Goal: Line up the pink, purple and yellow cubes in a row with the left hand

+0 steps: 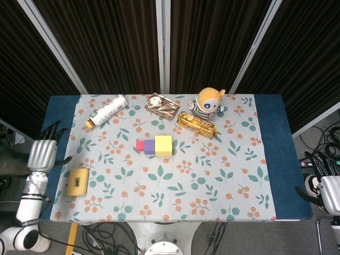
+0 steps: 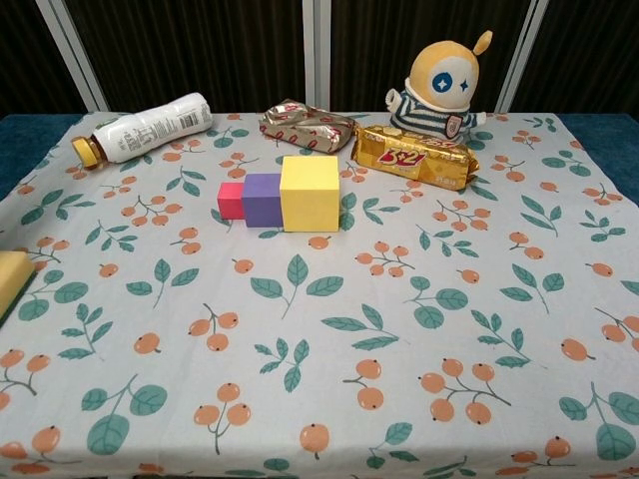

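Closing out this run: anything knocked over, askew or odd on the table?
Only the white bottle stands out: it lies on its side at the far left of the cloth, yellow cap toward the edge. Nothing looks spilled. The pink cube, purple cube and yellow cube sit touching in a straight row.
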Motion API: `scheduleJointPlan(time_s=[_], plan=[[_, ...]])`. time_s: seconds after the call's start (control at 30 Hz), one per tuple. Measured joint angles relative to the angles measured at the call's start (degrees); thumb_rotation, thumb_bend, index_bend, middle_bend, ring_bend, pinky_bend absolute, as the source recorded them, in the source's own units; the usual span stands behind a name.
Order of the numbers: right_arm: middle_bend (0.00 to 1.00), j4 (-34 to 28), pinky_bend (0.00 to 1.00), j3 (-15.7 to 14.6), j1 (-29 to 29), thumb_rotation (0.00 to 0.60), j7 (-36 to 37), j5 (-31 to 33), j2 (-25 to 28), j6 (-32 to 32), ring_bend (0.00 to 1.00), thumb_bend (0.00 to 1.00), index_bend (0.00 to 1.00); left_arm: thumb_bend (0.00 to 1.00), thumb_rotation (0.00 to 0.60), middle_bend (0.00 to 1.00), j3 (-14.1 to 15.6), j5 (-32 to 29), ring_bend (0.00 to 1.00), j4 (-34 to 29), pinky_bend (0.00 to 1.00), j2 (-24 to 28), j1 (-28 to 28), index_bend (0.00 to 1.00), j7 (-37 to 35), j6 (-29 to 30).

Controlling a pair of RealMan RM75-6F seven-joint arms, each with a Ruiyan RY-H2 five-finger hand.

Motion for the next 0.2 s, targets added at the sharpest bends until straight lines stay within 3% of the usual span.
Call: scheduleJointPlan(time_s=[0.2], plan=[[0.13,-0.7,0.10,-0.1,0.0,0.600,-2.4,-0.7,-0.8,0.9,0.01,0.12,0.01,0.16,0.600,0.14,4.0,3.1,0.12,-5.8,0.20,4.0,7.4,0.25,0.7,7.1]])
